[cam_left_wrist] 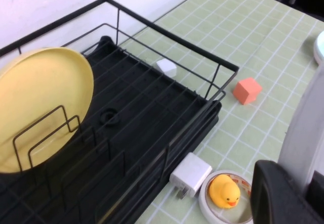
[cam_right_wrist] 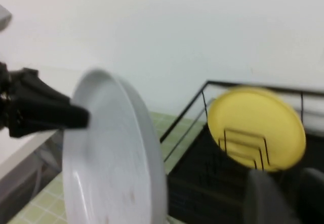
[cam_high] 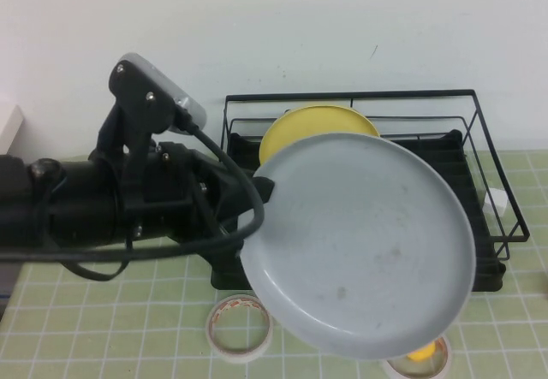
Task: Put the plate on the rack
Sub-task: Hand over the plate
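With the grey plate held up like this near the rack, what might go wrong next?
The left gripper pinches the plate only at its rim, so it may slip or swing. Held high in front of the rack, the plate could knock the yellow plate standing in the slots or catch the top wire. If dropped, it could land on the duck or tape roll. The right gripper is moving and opening.

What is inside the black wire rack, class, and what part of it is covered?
The rack holds a yellow plate upright in its slots. The left gripper holds the grey-blue plate raised, covering the rack's near side from above. The right gripper is off beside it.
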`<state>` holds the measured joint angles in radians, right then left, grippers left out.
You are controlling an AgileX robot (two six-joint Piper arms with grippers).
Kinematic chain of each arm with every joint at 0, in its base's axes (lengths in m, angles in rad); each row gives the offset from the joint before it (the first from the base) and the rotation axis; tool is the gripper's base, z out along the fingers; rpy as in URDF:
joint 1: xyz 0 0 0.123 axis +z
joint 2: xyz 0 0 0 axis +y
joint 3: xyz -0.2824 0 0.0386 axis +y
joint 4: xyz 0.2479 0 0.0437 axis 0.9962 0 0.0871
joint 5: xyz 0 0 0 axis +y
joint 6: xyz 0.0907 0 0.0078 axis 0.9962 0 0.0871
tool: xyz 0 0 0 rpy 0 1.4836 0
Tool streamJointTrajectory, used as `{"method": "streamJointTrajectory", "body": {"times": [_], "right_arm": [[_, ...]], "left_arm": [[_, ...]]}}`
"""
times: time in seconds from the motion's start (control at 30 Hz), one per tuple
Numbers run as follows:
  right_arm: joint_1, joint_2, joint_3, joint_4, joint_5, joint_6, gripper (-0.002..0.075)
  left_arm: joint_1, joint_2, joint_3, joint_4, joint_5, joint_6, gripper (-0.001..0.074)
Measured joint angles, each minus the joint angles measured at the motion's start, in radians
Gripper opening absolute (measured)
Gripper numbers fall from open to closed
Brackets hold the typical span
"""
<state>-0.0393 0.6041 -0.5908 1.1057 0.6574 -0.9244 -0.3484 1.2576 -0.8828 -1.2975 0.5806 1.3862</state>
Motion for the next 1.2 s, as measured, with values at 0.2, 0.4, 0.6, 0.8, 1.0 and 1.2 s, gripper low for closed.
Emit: {"method": "streamJointTrajectory", "body": {"times": [0.2,0.4,0.6,0.8,1.0,1.2], "right_arm": [[0.0,0.227,-0.203,0.025,0.179,-0.113,0.0407],[0.0,0.4,-0.247,0.156,0.395,-0.29,0.0473],[0.002,0.517,-0.249,0.181,0.513,-0.344,0.0476],[0.085,0.574,-0.25,0.172,0.467,-0.353,0.0477],[0.196,0.647,-0.25,0.172,0.394,-0.355,0.0462],[0.222,0.698,-0.25,0.172,0.366,-0.357,0.0181]], "left_arm": [[-0.03,-0.018,0.004,0.002,-0.011,0.0,0.0006],[-0.03,-0.017,0.004,0.002,-0.014,0.0,0.0005],[-0.03,-0.017,0.004,0.002,-0.014,0.0,0.0005],[-0.03,-0.017,0.004,-0.002,-0.015,0.0,0.0005],[-0.03,-0.017,0.004,-0.002,-0.015,0.002,0.0005],[-0.03,-0.017,0.004,-0.002,-0.018,-0.008,0.0006]]}}
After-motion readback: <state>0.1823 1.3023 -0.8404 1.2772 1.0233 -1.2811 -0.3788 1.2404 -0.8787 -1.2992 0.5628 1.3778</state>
